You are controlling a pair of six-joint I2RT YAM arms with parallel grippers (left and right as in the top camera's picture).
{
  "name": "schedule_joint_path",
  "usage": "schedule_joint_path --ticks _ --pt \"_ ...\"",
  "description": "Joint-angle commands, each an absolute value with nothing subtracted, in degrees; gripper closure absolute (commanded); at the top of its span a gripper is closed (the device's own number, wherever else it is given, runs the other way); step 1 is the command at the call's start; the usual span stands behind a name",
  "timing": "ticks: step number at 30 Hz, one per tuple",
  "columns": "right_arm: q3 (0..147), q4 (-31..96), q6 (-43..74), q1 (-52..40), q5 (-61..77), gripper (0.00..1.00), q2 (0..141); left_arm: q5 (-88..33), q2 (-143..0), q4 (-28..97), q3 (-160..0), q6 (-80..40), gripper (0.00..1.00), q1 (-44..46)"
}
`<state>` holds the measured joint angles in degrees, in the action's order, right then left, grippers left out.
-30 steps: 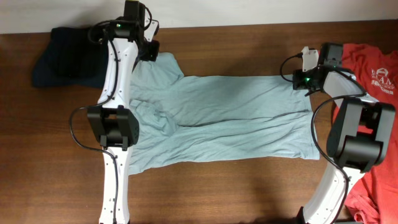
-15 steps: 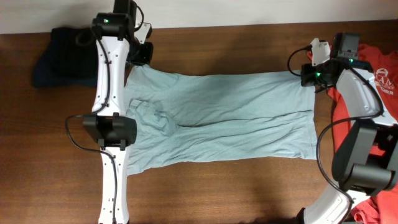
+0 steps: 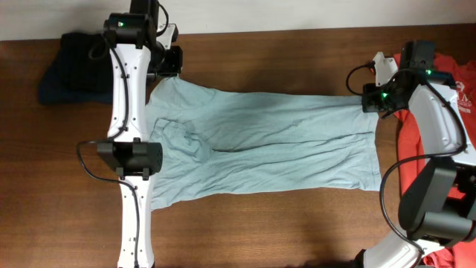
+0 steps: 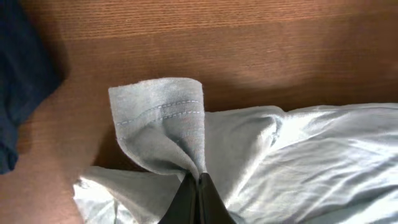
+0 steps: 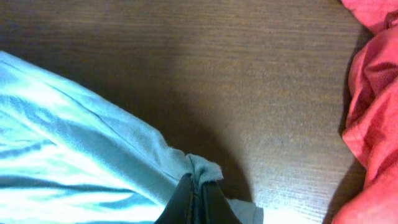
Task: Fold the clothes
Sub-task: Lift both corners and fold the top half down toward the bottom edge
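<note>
navy pile (image 3: 71,71) sits just left of the blue tee (image 3: 282,141), w/ the tee spread flat on the table (image 3: 260,238). left gripper (image 4: 198,182) pinches the tee's top-left sleeve hem, fabric bunched up. right gripper (image 5: 196,184) clamps the tee's top-right corner. red shirt (image 3: 446,82) lies just right of the tee.

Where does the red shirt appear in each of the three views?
Overhead: the red shirt lies at the right edge, from top to bottom corner.
Left wrist: not in it.
Right wrist: the red shirt fills the right edge, bunched.
Shared landmark: the light blue shirt on the wooden table shows in all three views.
</note>
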<state>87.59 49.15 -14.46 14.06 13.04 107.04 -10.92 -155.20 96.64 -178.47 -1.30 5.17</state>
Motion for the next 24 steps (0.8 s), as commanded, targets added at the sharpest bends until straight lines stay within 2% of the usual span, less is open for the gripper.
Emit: schedule_joint_path --ticks 1,4,11,19,24 --pt "88.5 50.2 -12.9 14.0 13.6 0.96 105.3 -10.9 -145.3 96.7 -175.7 -3.3 0.99 4.9" --pt "88.5 50.9 -12.9 14.0 13.6 0.96 105.1 -8.3 -140.5 96.7 -170.3 -3.3 0.99 4.9" --pt "88.5 56.3 -8.4 14.0 13.5 0.96 104.6 -5.6 -129.7 96.7 -146.6 -3.2 0.99 4.8" --pt "90.3 65.2 -6.7 14.0 13.2 0.96 103.3 -5.9 -129.5 96.7 -126.5 -3.3 0.99 4.8" --pt "90.7 71.2 -2.1 14.0 5.0 0.96 102.3 -6.0 -129.5 96.7 -122.8 -3.9 0.99 4.8"
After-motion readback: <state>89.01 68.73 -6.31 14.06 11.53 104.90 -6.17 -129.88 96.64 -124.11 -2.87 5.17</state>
